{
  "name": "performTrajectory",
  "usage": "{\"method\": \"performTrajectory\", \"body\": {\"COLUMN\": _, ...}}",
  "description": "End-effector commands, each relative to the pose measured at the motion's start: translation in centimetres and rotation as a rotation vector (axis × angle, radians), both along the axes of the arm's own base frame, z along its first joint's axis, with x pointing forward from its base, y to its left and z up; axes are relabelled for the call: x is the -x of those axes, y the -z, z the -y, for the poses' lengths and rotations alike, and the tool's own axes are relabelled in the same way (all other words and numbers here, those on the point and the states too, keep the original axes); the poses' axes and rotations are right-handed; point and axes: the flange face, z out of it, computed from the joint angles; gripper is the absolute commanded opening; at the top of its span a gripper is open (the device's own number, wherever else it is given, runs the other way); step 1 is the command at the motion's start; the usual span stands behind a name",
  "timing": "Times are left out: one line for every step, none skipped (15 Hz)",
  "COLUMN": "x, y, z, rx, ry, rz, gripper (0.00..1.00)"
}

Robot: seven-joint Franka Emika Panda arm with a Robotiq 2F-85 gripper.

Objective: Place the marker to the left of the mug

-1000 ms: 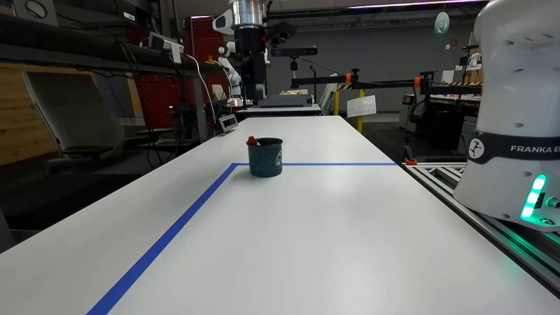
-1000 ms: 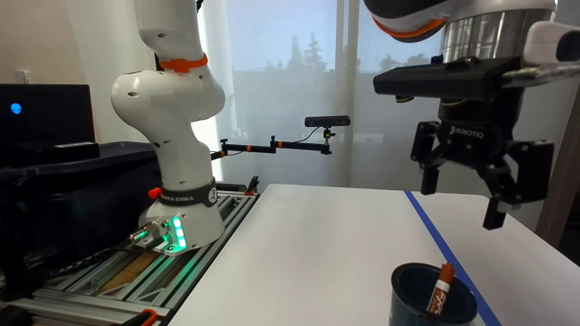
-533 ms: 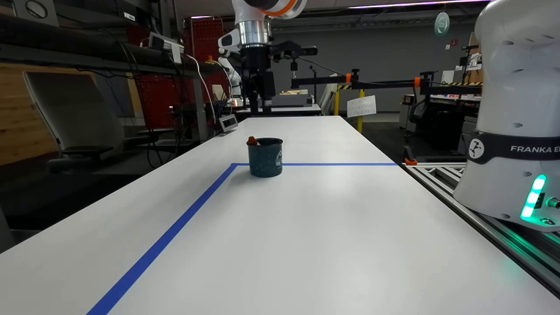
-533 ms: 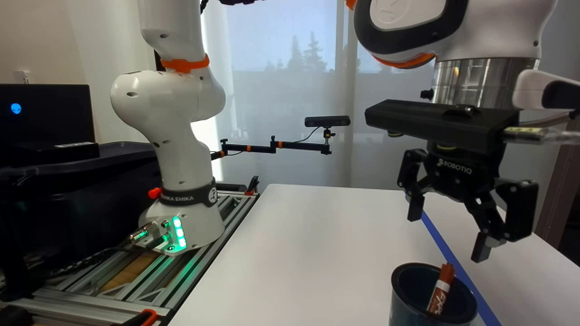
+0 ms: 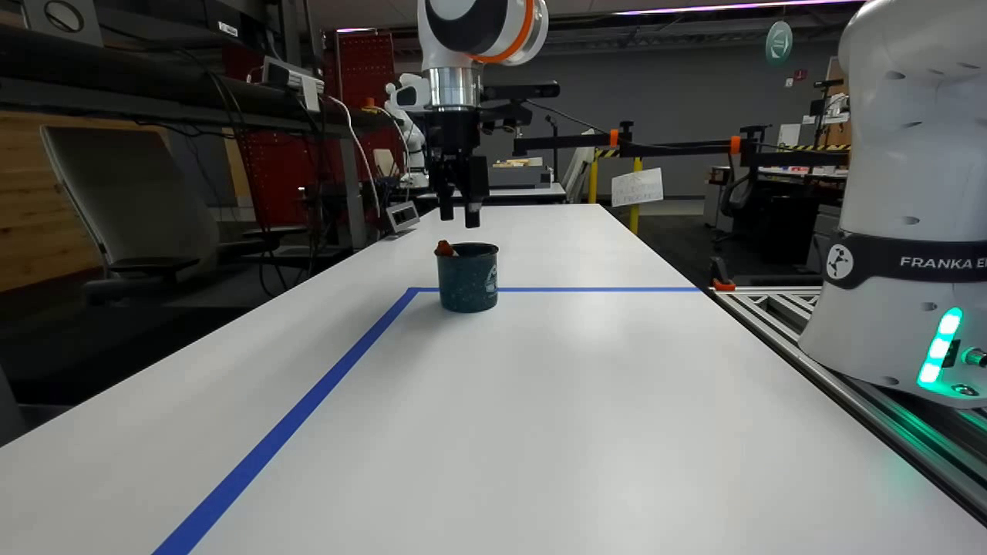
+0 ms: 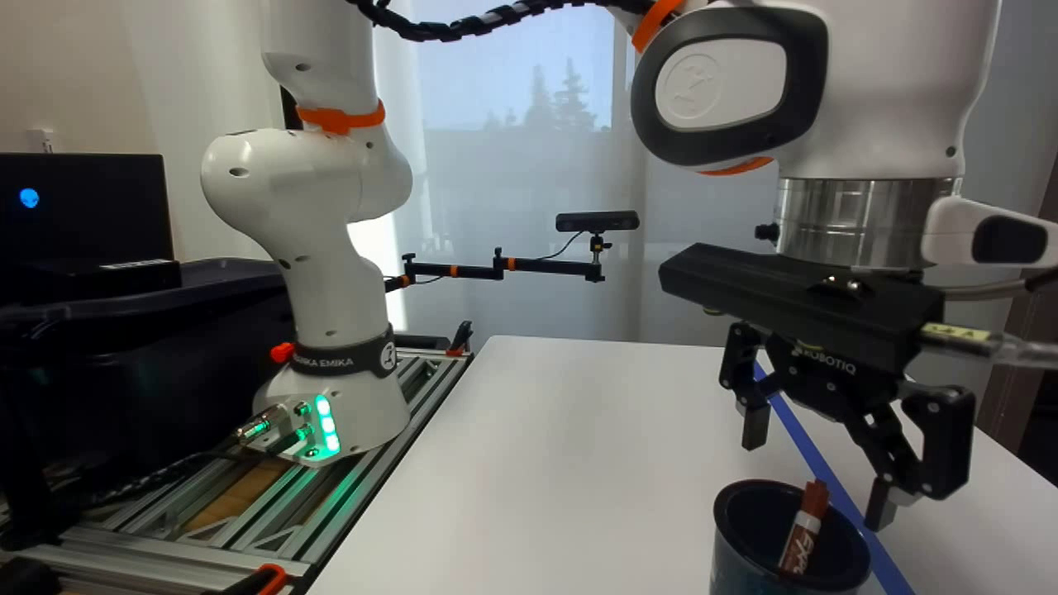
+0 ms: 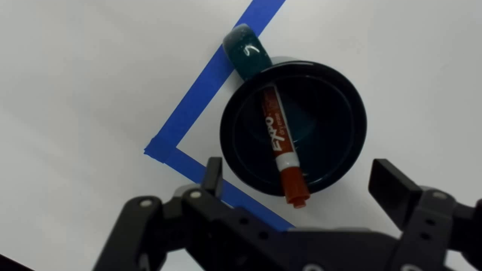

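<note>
The dark teal mug (image 5: 467,284) stands upright on the white table in both exterior views (image 6: 729,562). The red-orange marker (image 6: 802,541) leans inside the mug with its cap sticking out over the rim. In the wrist view the marker (image 7: 280,128) lies across the mug opening (image 7: 359,124), its cap end pointing toward the gripper and its lower end inside. My gripper (image 7: 301,182) is open and empty, its fingers spread wide on either side of the cap end. In both exterior views the gripper (image 5: 459,216) (image 6: 817,473) hangs above the mug, pointing down, apart from mug and marker.
Blue tape (image 5: 308,401) runs along the white table (image 5: 578,424) and forms a corner beside the mug, under its handle (image 7: 246,52). The robot base (image 5: 902,331) is at the table's side. A small grey device (image 5: 402,216) sits at the far table edge.
My gripper has come down toward the mug and marker, staying open. The mug and marker have not moved.
</note>
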Motion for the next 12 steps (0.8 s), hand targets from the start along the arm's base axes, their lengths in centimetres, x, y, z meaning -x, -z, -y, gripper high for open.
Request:
{"method": "performTrajectory", "body": {"x": -0.1, "y": 0.5, "z": -0.4, "rx": -0.013, "ry": -0.024, "rz": 0.043, "gripper": 1.00}}
{"method": "performTrajectory", "body": {"x": -0.3, "y": 0.5, "z": -0.7, "rx": -0.016, "ry": -0.031, "rz": 0.050, "gripper": 1.00}}
{"method": "performTrajectory", "body": {"x": -0.4, "y": 0.5, "z": -0.9, "rx": -0.018, "ry": -0.039, "rz": 0.056, "gripper": 0.99}}
{"method": "performTrajectory", "body": {"x": -0.6, "y": 0.5, "z": -1.1, "rx": -0.019, "ry": -0.043, "rz": 0.061, "gripper": 0.89}}
{"method": "performTrajectory", "body": {"x": -0.7, "y": 0.4, "z": -1.2, "rx": -0.020, "ry": -0.047, "rz": 0.067, "gripper": 0.84}}
{"method": "performTrajectory", "body": {"x": -0.9, "y": 0.5, "z": -1.3, "rx": -0.020, "ry": -0.051, "rz": 0.072, "gripper": 0.73}}
{"method": "performTrajectory", "body": {"x": -1.0, "y": 0.5, "z": -1.3, "rx": -0.020, "ry": -0.052, "rz": 0.076, "gripper": 0.65}}
{"method": "performTrajectory", "body": {"x": -1.1, "y": 0.5, "z": -1.3, "rx": -0.022, "ry": -0.050, "rz": 0.078, "gripper": 0.61}}
{"method": "performTrajectory", "body": {"x": -1.2, "y": 0.6, "z": -1.3, "rx": -0.024, "ry": -0.047, "rz": 0.079, "gripper": 0.54}}
{"method": "performTrajectory", "body": {"x": -1.2, "y": 0.7, "z": -1.2, "rx": -0.028, "ry": -0.045, "rz": 0.078, "gripper": 0.52}}
{"method": "performTrajectory", "body": {"x": -1.2, "y": 0.9, "z": -1.2, "rx": -0.030, "ry": -0.043, "rz": 0.077, "gripper": 0.51}}
{"method": "performTrajectory", "body": {"x": -1.3, "y": 1.1, "z": -1.2, "rx": -0.031, "ry": -0.043, "rz": 0.074, "gripper": 0.55}}
